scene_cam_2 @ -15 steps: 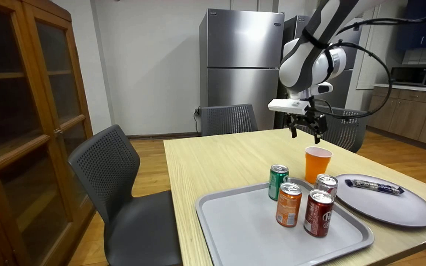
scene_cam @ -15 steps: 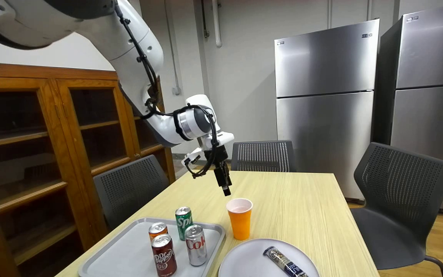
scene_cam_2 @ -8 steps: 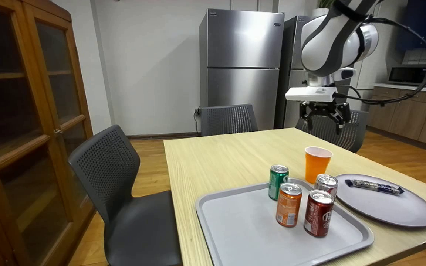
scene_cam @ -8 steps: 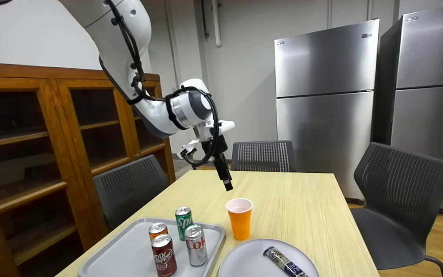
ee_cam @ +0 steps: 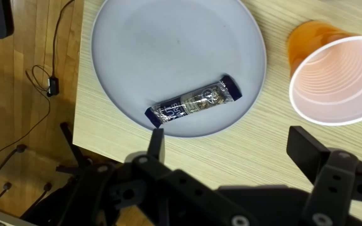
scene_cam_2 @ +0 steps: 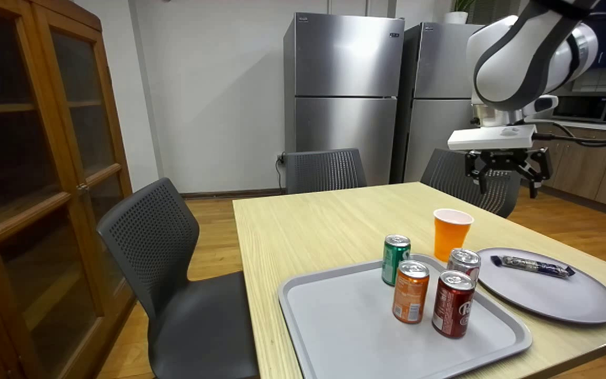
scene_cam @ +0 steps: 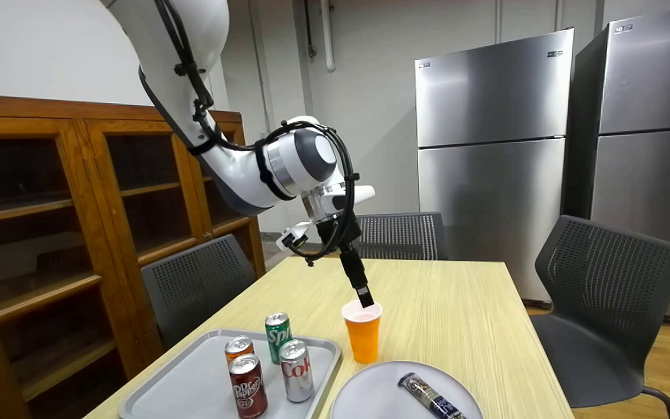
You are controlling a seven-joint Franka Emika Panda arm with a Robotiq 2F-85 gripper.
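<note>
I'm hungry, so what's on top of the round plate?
A wrapped snack bar lies on the round plate, off to one side. The bar hides the strip of plate right beneath it, so I can't see whether anything is under there.

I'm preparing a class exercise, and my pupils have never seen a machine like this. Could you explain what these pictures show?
The machine is a white robot arm ending in a black, two-fingered gripper. Two views come from cameras outside the robot, looking across the table; the wrist view comes from a camera on the arm itself, so the black fingers show at the bottom. A gray tray carries four soda cans: a green can, an orange can, a dark red can and a silver can. Nearby, an orange cup stands upright, and a plate holds a wrapped bar. The fingers are apart with nothing between them, so nothing is held.
</note>
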